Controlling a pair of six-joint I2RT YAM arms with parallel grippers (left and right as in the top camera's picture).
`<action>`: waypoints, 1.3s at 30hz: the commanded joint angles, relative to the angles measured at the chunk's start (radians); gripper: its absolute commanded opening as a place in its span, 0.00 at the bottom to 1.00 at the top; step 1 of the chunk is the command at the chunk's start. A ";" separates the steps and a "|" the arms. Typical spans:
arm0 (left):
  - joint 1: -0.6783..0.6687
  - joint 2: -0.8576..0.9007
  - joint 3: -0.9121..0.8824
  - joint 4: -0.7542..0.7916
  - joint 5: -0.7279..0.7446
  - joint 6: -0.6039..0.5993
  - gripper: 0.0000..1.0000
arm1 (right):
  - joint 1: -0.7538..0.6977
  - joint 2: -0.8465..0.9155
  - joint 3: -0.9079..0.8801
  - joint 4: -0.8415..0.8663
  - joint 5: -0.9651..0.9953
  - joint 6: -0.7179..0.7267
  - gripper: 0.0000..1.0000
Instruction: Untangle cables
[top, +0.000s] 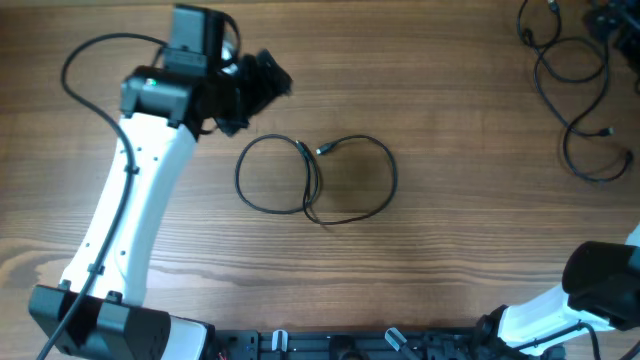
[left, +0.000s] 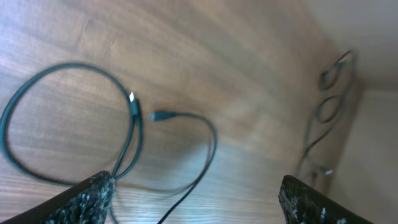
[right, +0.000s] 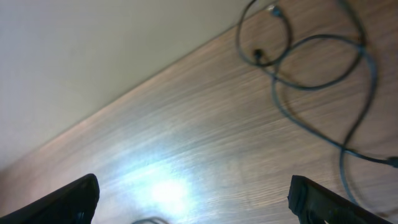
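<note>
One thin black cable (top: 322, 150) lies in two joined loops at the table's middle, both plug ends meeting near the top and the strands crossing near the bottom. My left gripper (top: 272, 80) hovers up and left of it, open. In the left wrist view the same cable (left: 134, 111) curls ahead of my left gripper (left: 199, 199), one strand passing by the left fingertip (left: 93, 193), nothing between the jaws. More cables (top: 597, 179) sprawl at the far right corner. My right gripper (right: 196, 202) stands open over bare wood, with those cables (right: 257, 55) ahead of it to the right.
The white left arm (top: 130, 210) slants from the front left base toward the table's middle. The right arm's body (top: 600, 285) sits at the front right corner. The table's back edge runs behind the far right cables (left: 329, 106). Wood table (top: 450, 260) lies between the two cable groups.
</note>
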 joint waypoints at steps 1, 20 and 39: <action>-0.052 0.004 -0.076 -0.013 -0.089 0.064 0.87 | 0.055 0.020 0.000 -0.019 -0.003 -0.044 1.00; -0.212 0.006 -0.669 0.359 -0.035 -0.143 0.59 | 0.194 0.020 0.000 -0.012 0.114 -0.038 0.99; -0.210 0.029 -0.531 0.393 0.118 0.069 0.04 | 0.351 0.030 0.000 0.019 0.031 -0.158 0.99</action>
